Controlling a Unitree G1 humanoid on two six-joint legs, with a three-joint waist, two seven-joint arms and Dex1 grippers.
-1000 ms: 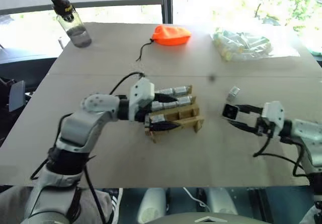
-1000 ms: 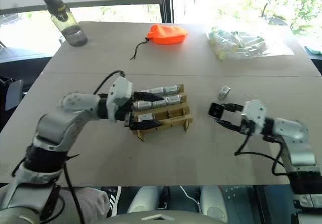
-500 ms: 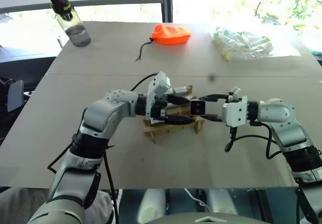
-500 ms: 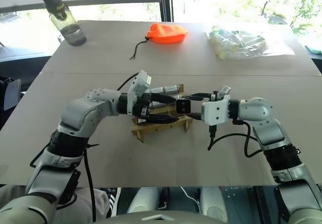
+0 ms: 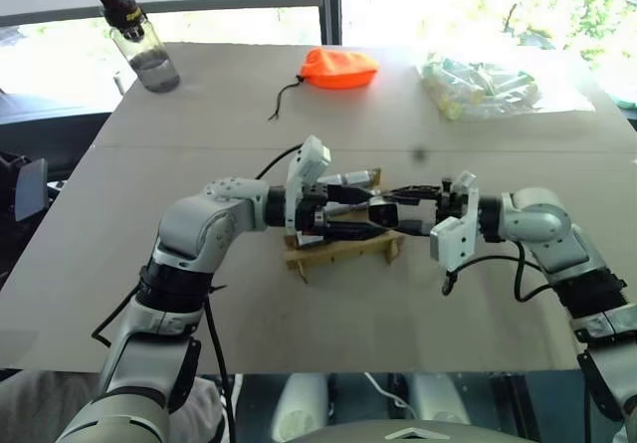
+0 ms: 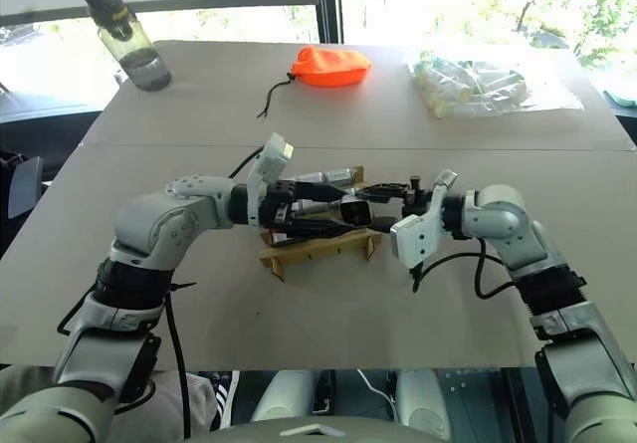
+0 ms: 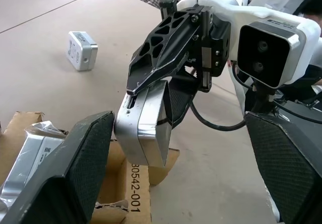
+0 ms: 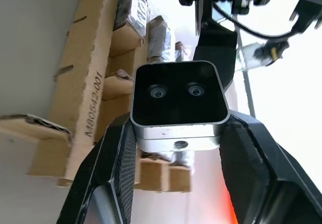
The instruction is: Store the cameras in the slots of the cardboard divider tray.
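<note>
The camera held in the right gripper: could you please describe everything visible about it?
The camera is a small boxy block with a silver-grey metal-looking shell, rounded corners and a glossy black face bearing two small lenses; one silver side has a small round socket. The right gripper clamps it between its two black fingers, holding it just above the cardboard divider tray, by the tray's end. It sits between the spread fingers of the open left gripper, which do not appear to touch it.
</note>
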